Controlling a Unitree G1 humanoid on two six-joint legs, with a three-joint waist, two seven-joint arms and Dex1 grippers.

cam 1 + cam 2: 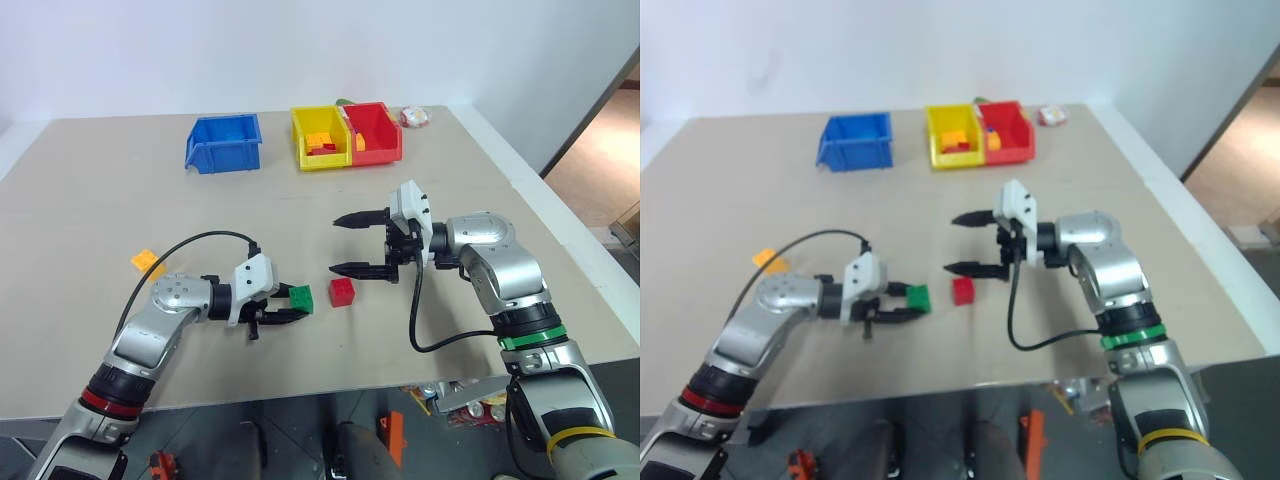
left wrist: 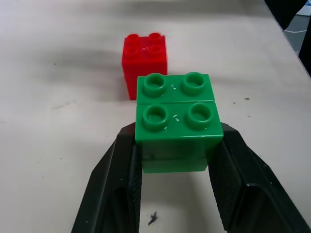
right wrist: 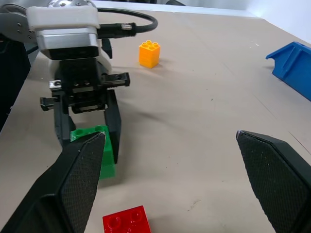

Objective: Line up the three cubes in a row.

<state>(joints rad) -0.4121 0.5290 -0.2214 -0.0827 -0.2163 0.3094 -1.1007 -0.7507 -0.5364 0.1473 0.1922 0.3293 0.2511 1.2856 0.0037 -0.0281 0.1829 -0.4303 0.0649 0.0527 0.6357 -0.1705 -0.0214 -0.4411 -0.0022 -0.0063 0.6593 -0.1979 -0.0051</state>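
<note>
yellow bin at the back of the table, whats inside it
The yellow plastic bin holds heaped orange-yellow and red toy bricks; its walls cover the lower ones, so they cannot be counted.

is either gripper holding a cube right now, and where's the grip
The left gripper is shut on the green cube, fingers on its two opposite side faces. The right gripper is open, holding nothing.
</note>
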